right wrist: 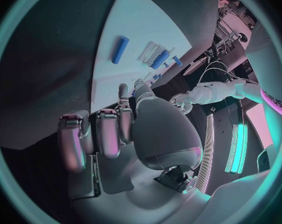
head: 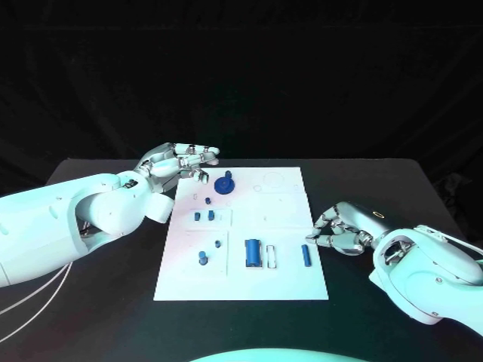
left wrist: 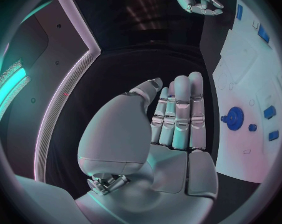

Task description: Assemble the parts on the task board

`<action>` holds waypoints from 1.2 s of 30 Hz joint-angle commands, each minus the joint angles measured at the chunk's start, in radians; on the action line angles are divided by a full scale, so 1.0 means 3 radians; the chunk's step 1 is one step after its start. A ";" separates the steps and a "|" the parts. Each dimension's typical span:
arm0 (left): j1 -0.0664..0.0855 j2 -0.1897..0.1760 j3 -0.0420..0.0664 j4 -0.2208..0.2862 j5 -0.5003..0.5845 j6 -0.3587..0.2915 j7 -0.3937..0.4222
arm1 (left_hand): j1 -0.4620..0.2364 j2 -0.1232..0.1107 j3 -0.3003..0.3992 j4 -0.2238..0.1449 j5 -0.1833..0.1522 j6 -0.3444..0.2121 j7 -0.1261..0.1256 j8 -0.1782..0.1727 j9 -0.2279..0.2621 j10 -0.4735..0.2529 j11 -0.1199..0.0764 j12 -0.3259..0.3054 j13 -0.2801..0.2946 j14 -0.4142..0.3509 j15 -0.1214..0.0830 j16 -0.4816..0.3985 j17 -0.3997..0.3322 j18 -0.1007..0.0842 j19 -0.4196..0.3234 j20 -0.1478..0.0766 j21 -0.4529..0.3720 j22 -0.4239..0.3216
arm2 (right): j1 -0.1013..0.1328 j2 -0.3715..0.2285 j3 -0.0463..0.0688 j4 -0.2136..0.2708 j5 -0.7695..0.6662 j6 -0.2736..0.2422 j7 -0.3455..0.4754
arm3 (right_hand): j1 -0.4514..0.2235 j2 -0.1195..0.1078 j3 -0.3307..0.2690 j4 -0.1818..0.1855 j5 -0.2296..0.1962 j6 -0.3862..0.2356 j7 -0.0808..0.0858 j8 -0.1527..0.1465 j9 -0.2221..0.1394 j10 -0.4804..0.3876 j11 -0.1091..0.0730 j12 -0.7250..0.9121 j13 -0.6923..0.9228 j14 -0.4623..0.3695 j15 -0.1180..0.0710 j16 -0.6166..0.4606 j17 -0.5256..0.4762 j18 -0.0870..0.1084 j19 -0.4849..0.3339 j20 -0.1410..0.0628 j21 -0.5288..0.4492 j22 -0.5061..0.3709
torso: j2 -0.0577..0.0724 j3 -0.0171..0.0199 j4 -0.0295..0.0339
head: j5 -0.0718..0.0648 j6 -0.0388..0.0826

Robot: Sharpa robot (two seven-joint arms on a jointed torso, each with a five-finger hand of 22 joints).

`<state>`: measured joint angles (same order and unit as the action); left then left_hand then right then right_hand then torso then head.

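The task board (head: 241,283) lay in the middle of the black table (head: 100,309), its long side running away from the robot. The left hand (head: 179,164) hovered at the board's far left corner, and the blue gear-like part (head: 226,184) sat just beside it, toward the board's centre — the nearest part to either hand. In the left wrist view that hand (left wrist: 172,119) was released: fingers straight, side by side, nothing held, with the gear-like part (left wrist: 233,118) off to the finger side and apart from them.

The right hand (head: 343,228) hovered above the table just off the board's right edge, fingers curled inward around nothing. The slim blue pin (head: 306,255) lay closest to it, just inside the edge, its long axis along the board's length. Further in lay the wide blue block (head: 251,253) and a pale piece (head: 271,254) beside it, both parallel to the pin.

Smaller blue parts (head: 204,216) sat in the left column between the gear-like part and the near end.

Judgement: nothing stood between either hand and its nearest part. A left-hand approach to the gear-like part would be short and sideways; a right-hand approach to the pin would need the fingers opened first — and aligned across the pin's long axis.
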<state>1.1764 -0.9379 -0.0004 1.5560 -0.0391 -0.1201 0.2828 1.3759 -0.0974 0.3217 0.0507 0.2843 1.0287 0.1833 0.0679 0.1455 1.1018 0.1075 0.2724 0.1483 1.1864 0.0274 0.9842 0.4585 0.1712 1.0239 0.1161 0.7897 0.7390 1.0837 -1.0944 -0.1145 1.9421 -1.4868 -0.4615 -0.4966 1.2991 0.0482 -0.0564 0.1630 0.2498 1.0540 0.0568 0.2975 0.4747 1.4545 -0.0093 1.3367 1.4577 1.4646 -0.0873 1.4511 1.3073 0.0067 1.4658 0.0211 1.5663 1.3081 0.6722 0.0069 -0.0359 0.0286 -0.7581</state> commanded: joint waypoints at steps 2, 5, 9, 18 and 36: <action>-0.0001 0.0018 0.0001 0.0014 0.0000 0.0092 0.0036 | -0.0015 0.0019 -0.0005 0.0022 -0.0007 -0.0013 -0.0001 0.0014 -0.0005 -0.0032 -0.0002 0.0021 0.0004 -0.0014 0.0007 -0.0019 -0.0006 0.0044 0.0004 0.0021 -0.0014 -0.0006 | -0.0049 -0.0004 -0.0007 0.0001 -0.0264 0.0131 -0.0075 | -0.0034 -0.0058 -0.0001 0.0026 -0.0026 -0.0002 0.0009 -0.0021 -0.0006 0.0044 -0.0020 0.0018 -0.0105 0.0246 0.0025 0.0014 0.0316 -0.0022 0.0350 0.0027 0.0015 0.0876 | 0.0001 0.0002 0.0003 | -0.0030 -0.0011; -0.0003 0.0026 0.0001 0.0015 0.0000 0.0107 0.0038 | -0.0015 0.0020 -0.0004 0.0023 -0.0007 -0.0014 -0.0001 0.0014 -0.0005 -0.0032 -0.0002 0.0021 0.0004 -0.0015 0.0007 -0.0020 -0.0007 0.0044 0.0004 0.0021 -0.0015 -0.0007 | -0.0091 0.0011 -0.0009 -0.0019 -0.0295 0.0152 -0.0101 | -0.0039 -0.0059 -0.0002 0.0032 -0.0028 0.0001 0.0010 -0.0025 -0.0007 0.0044 -0.0019 0.0017 -0.0105 0.0246 0.0026 0.0014 0.0316 -0.0022 0.0350 0.0028 0.0015 0.0876 | 0.0006 0.0000 0.0013 | -0.0036 -0.0011; -0.0004 0.0031 0.0001 0.0016 0.0000 0.0121 0.0043 | -0.0015 0.0020 -0.0004 0.0023 -0.0007 -0.0014 -0.0001 0.0014 -0.0005 -0.0032 -0.0002 0.0021 0.0004 -0.0015 0.0007 -0.0020 -0.0007 0.0044 0.0004 0.0021 -0.0015 -0.0007 | -0.0130 0.0047 -0.0011 -0.0073 -0.0333 0.0189 -0.0136 | -0.0058 -0.0067 -0.0008 0.0052 -0.0030 0.0001 0.0015 -0.0038 -0.0011 0.0041 -0.0015 0.0010 -0.0108 0.0248 0.0029 0.0021 0.0325 -0.0022 0.0350 0.0031 0.0015 0.0876 | 0.0005 -0.0005 0.0015 | -0.0033 -0.0029; -0.0004 0.0027 0.0001 0.0025 -0.0004 0.0127 0.0048 | -0.0014 0.0020 -0.0005 0.0022 -0.0005 -0.0016 -0.0001 0.0014 -0.0005 -0.0035 -0.0002 0.0021 0.0004 -0.0016 0.0007 -0.0021 -0.0008 0.0044 0.0005 0.0021 -0.0017 -0.0008 | -0.0224 0.0135 -0.0013 -0.0166 -0.0363 0.0205 -0.0186 | -0.0146 -0.0135 -0.0060 0.0144 -0.0060 -0.0007 0.0039 -0.0093 -0.0025 0.0034 0.0006 -0.0001 -0.0109 0.0248 0.0047 0.0024 0.0327 -0.0022 0.0350 0.0046 0.0015 0.0876 | 0.0005 -0.0006 0.0005 | -0.0017 -0.0036; -0.0004 0.0012 0.0001 0.0036 -0.0005 0.0122 0.0044 | -0.0015 0.0018 -0.0006 0.0023 -0.0004 -0.0018 -0.0001 0.0013 -0.0006 -0.0039 -0.0001 0.0023 0.0004 -0.0016 0.0007 -0.0022 -0.0010 0.0043 0.0005 0.0021 -0.0020 -0.0010 | -0.0288 0.0304 -0.0013 -0.0327 -0.0401 0.0217 -0.0245 | -0.0184 -0.0197 -0.0136 0.0222 0.0064 0.0015 0.0043 -0.0127 -0.0019 0.0034 0.0012 0.0002 -0.0099 0.0249 0.0054 0.0032 0.0338 -0.0022 0.0350 0.0057 0.0015 0.0876 | 0.0002 -0.0004 0.0011 | -0.0011 -0.0040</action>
<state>1.1752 -0.9347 -0.0005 1.5636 -0.0393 -0.1026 0.2840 1.3759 -0.0974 0.3217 0.0507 0.2844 1.0287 0.1833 0.0679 0.1452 1.0947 0.1074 0.2752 0.1480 1.1864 0.0274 0.9842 0.4566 0.1713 1.0239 0.1161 0.7880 0.7375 1.0012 -1.0067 -0.1172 1.8488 -1.5899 -0.4120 -0.5568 1.2411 -0.0098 -0.0950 0.2264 0.2656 1.0546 0.0637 0.2652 0.4712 1.4633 -0.0101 1.3365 1.3090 1.4682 -0.0769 1.4549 1.3079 0.0067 1.4683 0.0307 1.5663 1.3077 0.6726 0.0055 -0.0346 0.0261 -0.7705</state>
